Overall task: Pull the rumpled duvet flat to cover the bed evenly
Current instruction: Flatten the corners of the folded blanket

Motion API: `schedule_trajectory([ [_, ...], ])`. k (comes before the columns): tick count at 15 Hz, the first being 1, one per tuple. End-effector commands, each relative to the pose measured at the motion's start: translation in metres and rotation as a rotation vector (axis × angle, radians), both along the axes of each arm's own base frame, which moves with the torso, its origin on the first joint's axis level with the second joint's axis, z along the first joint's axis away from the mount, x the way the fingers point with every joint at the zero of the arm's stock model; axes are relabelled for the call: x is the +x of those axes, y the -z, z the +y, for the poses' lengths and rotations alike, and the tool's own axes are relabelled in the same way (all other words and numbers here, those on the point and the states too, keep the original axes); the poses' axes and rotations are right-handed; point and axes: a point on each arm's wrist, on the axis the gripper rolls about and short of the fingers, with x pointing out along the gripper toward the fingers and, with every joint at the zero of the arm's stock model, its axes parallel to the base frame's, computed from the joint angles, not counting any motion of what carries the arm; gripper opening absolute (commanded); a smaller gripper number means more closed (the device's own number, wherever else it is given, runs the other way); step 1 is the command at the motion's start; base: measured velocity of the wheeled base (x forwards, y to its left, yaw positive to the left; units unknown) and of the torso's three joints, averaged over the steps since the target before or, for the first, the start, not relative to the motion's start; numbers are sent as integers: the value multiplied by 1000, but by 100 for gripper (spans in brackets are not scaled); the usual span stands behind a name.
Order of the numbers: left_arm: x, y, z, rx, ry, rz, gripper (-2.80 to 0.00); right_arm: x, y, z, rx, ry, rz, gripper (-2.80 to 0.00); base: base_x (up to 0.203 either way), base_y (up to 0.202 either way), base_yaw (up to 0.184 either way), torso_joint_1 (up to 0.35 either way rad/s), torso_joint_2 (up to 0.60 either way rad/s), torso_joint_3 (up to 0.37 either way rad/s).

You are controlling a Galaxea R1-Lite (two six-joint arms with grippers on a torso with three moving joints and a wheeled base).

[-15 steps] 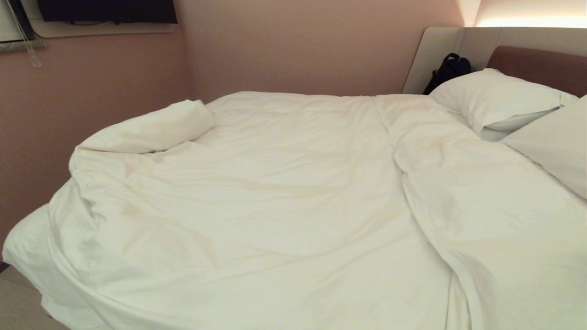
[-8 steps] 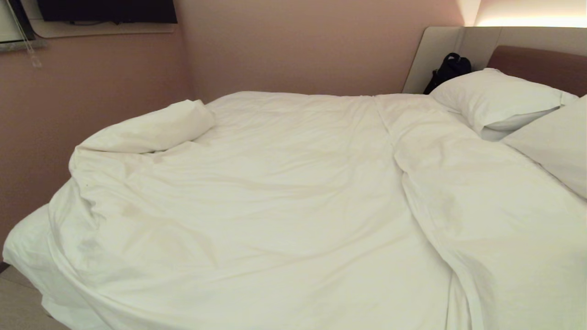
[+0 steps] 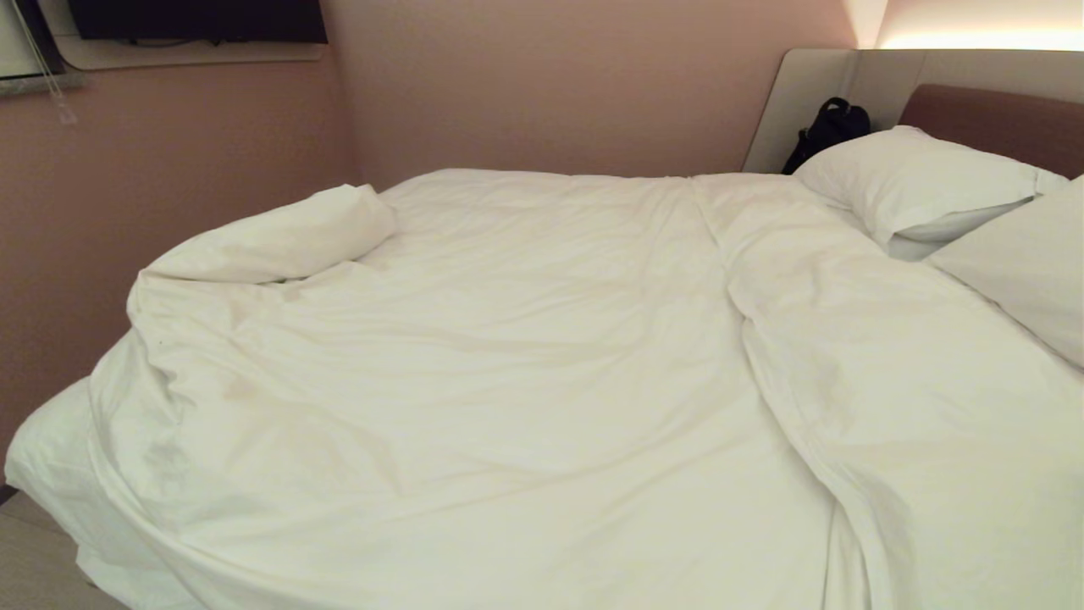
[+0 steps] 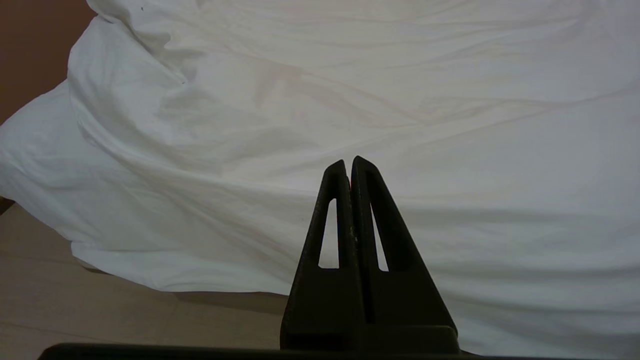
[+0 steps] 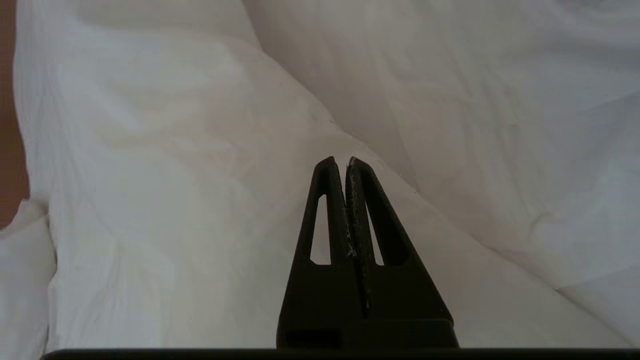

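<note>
Sprawling over nearly the whole mattress, the duvet lies rumpled on the bed. A long raised fold runs from the far edge toward the near right, and the far left corner is rolled back on itself into a thick lump. On the near left side the duvet's edge hangs off the mattress and sags toward the floor, with a strip of the thinner white sheet showing beside it.

Two white pillows sit at the head end on the right: the far pillow rests against the brown headboard panel, and the near pillow touches the duvet's upper edge. A black bag stands between the far pillow and the pale beige headboard surround.

Neither arm shows in the head view. The left gripper hangs near the bed's side with its fingers pressed together on nothing, pointing at the drooping duvet edge above the pale floor. The right gripper is likewise clenched and empty, held over the duvet beside a diagonal crease, not visibly touching the cloth.

Behind the bed is a pinkish wall. A dark television hangs at the upper left.
</note>
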Motion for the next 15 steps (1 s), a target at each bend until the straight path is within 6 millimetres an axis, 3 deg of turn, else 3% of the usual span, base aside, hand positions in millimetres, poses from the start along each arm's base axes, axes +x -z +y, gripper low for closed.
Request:
schedule_trajectory([
  [1,0,0,0,-1,0,0,-280,3,13,-4,-9,-103,-29,0,0,0,0,0,0,0],
  [5,0,0,0,0,0,-1,-280,6,29,-9,-9,-196,-68,0,0,0,0,0,0,0],
  [15,0,0,0,0,0,0,-280,-17,44,-26,-8,-342,-303,0,0,0,0,0,0,0],
])
